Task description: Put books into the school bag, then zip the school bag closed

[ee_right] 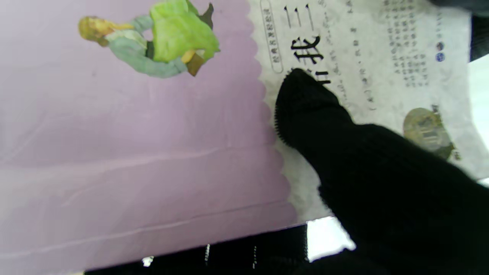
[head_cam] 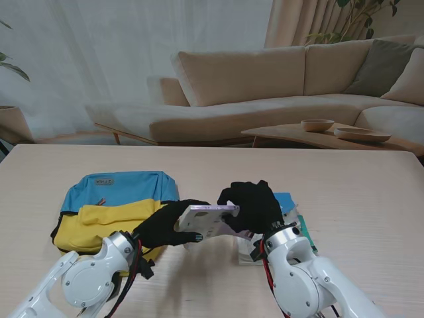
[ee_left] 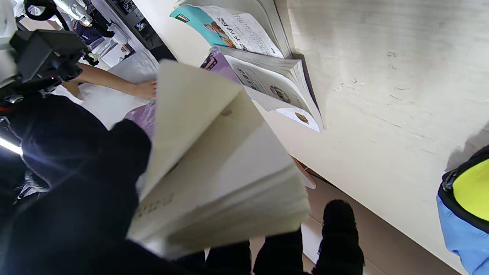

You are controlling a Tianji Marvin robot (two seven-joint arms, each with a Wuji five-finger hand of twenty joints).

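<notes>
The right robot hand holds the book [head_cam: 211, 218] beside the bag [head_cam: 112, 205], while the left closes on the opposite edge.

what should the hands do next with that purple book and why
Probably carry the purple book left toward the school bag. The right hand grips it above the table and the left hand is closing on it, while the bag lies flat to the left. Whether its opening is unzipped cannot be told here.

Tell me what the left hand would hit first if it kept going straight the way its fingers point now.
The left hand points right, toward the right hand, and is closing on the purple book. Pushed on, it would probably drive the book into the right hand; the book stack lies beyond. Depth is unclear.
</notes>
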